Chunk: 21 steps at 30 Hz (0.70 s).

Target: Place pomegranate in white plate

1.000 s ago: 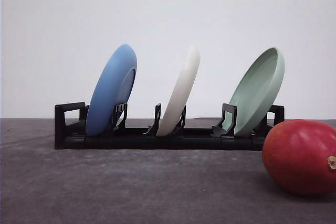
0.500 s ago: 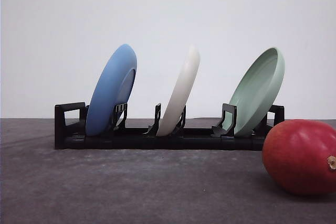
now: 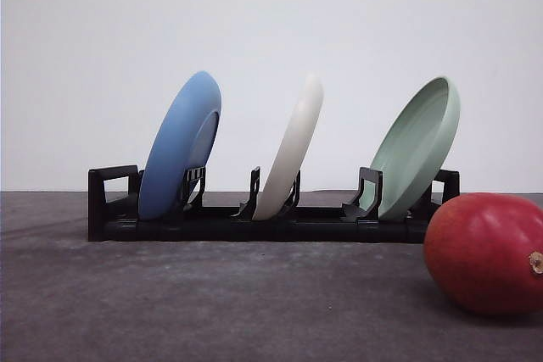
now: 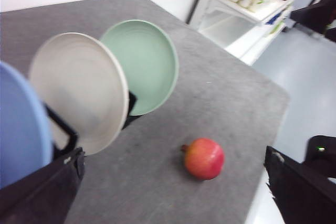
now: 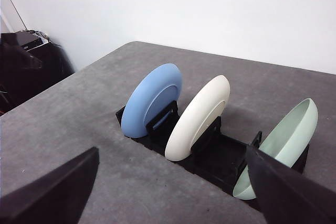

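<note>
In the lower right of the front frame the pomegranate (image 3: 485,254) is seen lying on the dark tabletop (image 3: 212,303), nearest to the camera, untouched, its tan stub turned to the right edge. Behind it, in the middle of the frame, a black rack (image 3: 271,218) carries three plates on edge: the blue plate (image 3: 176,148), the white plate (image 3: 293,148) and the green plate (image 3: 417,146). The left tool (image 4: 168,192) and the right tool (image 5: 168,192) are both spread wide and empty. It is judged that the white plate should first be taken by its upper rim, lifted straight out of its slot and laid flat, without the neighbours being knocked; only then should the fruit be gripped around its widest part.
</note>
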### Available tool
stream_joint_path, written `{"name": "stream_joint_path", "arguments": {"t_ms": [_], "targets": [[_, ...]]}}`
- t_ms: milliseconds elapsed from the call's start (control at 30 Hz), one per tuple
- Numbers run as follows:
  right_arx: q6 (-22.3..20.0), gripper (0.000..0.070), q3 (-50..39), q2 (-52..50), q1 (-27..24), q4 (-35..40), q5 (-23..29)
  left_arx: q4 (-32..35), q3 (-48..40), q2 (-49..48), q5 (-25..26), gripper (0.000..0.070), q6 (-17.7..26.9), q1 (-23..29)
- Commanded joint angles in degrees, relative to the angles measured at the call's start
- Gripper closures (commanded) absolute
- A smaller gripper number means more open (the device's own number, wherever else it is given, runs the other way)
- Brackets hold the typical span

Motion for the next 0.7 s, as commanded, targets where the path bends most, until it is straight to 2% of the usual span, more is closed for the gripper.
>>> {"name": "stream_joint_path", "arguments": {"t_ms": [0, 233, 400, 667], "targets": [[0.2, 0.0131, 0.87, 0.2, -0.02, 0.42, -0.15, 1.44, 1.25, 1.73, -0.97, 0.0022, -2.91, -1.66], [1.8, 0.0131, 0.87, 0.2, -0.02, 0.44, -0.15, -0.03, 8.24, 11.76, -14.96, 0.0022, -4.2, -11.47], [2.8, 0.0131, 0.87, 0.2, -0.02, 0.46, -0.17, -5.36, 21.12, 23.62, -25.69, 0.0022, -4.7, -18.57], [2.8, 0.0131, 0.87, 0.2, -0.02, 0.57, -0.15, -10.84, 39.21, 42.58, -37.08, 0.0022, -4.92, -25.86]]}}
